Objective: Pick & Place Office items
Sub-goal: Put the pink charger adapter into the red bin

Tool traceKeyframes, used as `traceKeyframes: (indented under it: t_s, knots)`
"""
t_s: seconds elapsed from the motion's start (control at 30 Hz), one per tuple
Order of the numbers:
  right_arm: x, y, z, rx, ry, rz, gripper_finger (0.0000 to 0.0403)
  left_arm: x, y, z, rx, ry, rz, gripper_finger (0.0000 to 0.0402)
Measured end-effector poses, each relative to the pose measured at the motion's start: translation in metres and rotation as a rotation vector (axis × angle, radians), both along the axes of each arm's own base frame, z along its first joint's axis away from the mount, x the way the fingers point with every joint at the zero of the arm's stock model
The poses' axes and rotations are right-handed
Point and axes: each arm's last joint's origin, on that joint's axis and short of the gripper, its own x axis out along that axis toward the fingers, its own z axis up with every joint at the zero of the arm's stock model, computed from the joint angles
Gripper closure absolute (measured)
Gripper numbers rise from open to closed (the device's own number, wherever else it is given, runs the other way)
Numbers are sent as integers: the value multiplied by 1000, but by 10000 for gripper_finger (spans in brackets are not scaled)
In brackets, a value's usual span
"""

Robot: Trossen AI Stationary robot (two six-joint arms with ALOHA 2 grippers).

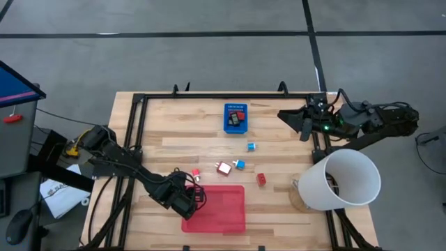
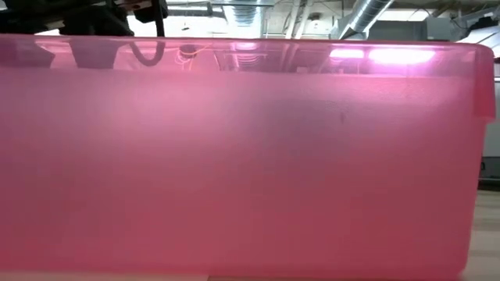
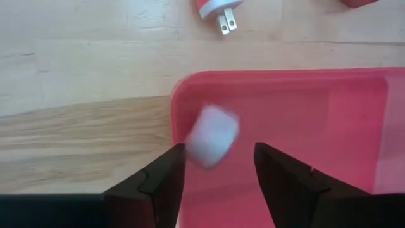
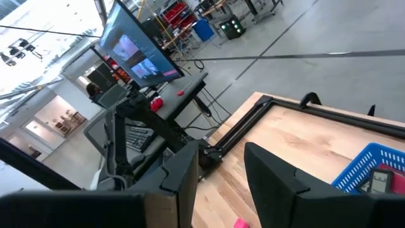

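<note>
My left gripper (image 1: 198, 196) hangs open over the left end of the flat red tray (image 1: 221, 209). In the left wrist view a small white piece (image 3: 212, 135) shows blurred over the tray floor, just beyond the open fingertips (image 3: 218, 159); I cannot tell whether it touches them. Other office items lie on the wood: a red and white plug (image 1: 224, 168) (image 3: 214, 7), a blue piece (image 1: 240, 165), a blue and white piece (image 1: 251, 146), a red piece (image 1: 261, 179). My right gripper (image 1: 301, 124) (image 4: 221, 171) waits open at the table's far right corner.
The blue perforated bin (image 1: 235, 117) (image 4: 373, 168) stands near the far edge with a few pieces inside. A large white bucket (image 1: 343, 180) stands upright at the right edge. The low view is filled by the red tray's wall (image 2: 250, 156). A black frame (image 1: 132, 139) borders the table.
</note>
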Motion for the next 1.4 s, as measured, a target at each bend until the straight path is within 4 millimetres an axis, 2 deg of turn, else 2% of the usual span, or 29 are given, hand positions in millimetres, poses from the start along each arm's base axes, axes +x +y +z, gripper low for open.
traceKeyframes:
  t_s: [0.2, 0.33, 0.53, 0.6, 0.67, 0.77, 0.9, 0.97, 1.07, 1.13, 1.2, 1.27, 1.4]
  knots:
    - [0, 0, 0, -4, 0, -6, 280, -1, 2, 5, 17, -28, -3, 252]
    - [0, -1, 0, -6, -2, -18, 280, -5, 13, 22, 61, -71, -36, 280]
    - [1, 0, 5, -36, -31, -20, 280, 2, 58, 46, 168, -51, -252, 301]
    - [1, 0, 7, -57, -48, -17, 280, 8, 79, 46, 175, -16, -308, 300]
    - [1, 0, 8, -74, -52, -15, 280, 15, 105, 38, 144, 25, -372, 292]
    - [1, 0, 9, -76, -53, -15, 280, 22, 139, 29, 93, 36, -562, 262]
    - [-3, 0, 9, -73, -59, -3, 280, 22, 176, 25, 22, 44, -711, 203]
    - [-6, 0, 11, -74, -66, -1, 280, 21, 187, 26, -17, 13, -831, 175]
    - [-8, 0, 11, -89, -66, -18, 280, 17, 189, 25, 48, 0, -1232, 151]
    - [-10, 0, 12, -100, -64, -27, 280, 14, 182, 27, 162, -11, -1575, 150]
    - [-12, 0, 12, -103, -65, -39, 280, 13, 175, 34, 334, 2, -1825, 154]
    - [-14, -1, 12, -107, -57, -53, 280, 17, 172, 37, 508, 36, -1959, 158]
    - [-14, -1, 11, -113, -48, -86, 280, 29, 171, 39, 730, 0, -2039, 157]
